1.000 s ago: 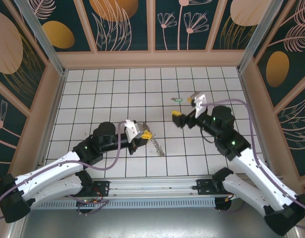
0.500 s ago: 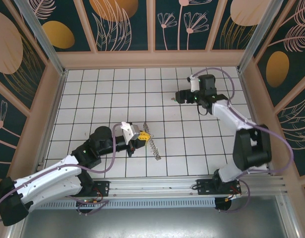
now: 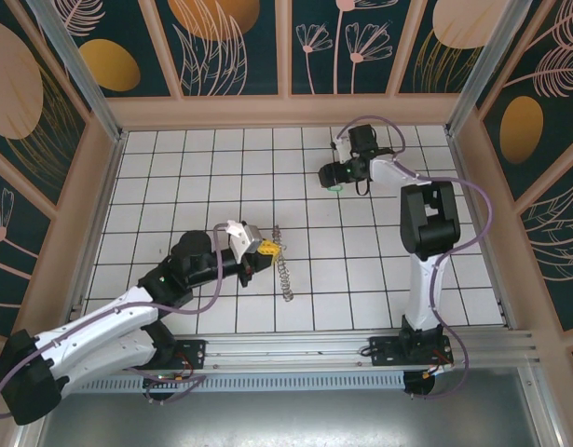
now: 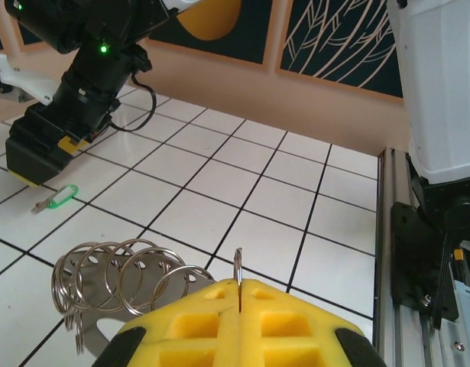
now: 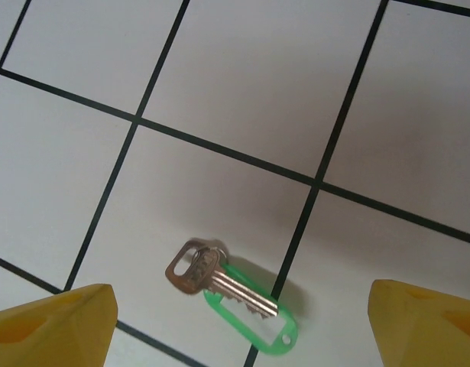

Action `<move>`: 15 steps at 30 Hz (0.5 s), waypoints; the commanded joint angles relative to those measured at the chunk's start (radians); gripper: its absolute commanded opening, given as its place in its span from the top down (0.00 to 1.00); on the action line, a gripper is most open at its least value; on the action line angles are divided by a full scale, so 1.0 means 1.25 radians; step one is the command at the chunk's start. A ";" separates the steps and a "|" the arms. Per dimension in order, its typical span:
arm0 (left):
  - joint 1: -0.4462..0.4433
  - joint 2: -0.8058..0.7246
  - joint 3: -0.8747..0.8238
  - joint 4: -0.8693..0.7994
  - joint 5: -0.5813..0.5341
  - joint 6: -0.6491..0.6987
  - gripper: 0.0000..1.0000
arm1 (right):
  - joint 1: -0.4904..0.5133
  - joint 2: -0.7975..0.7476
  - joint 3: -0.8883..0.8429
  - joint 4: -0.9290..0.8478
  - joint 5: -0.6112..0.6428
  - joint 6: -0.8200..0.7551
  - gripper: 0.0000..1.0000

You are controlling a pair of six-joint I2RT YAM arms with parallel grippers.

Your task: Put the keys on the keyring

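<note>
Right wrist: keys lie between right hand's spread fingertips.

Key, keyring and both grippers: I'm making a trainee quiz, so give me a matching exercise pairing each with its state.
Things:
1. key
2. keyring
3. left gripper
4. right gripper

States:
A. shut on one thin loop
B. lying flat, with a green tag
C. open, jaws wide apart
D. silvery linked loops

Pairs: 1-B, 2-D, 3-A, 4-C
</note>
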State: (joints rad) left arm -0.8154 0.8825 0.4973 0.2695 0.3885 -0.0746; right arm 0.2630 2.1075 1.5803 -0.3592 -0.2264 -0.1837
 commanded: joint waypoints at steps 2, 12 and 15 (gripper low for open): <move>0.030 0.030 0.031 0.075 0.056 -0.029 1.00 | 0.007 0.048 0.060 -0.051 -0.017 -0.035 0.15; 0.061 0.092 0.080 0.081 0.084 -0.025 1.00 | 0.017 0.093 0.081 -0.080 -0.018 -0.058 0.33; 0.066 0.112 0.091 0.084 0.096 -0.024 1.00 | 0.022 0.095 0.081 -0.085 -0.015 -0.062 0.41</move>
State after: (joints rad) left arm -0.7410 1.0080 0.5678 0.3038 0.4675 -0.0990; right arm 0.2768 2.2150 1.6619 -0.4347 -0.2363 -0.2443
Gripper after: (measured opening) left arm 0.037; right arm 0.604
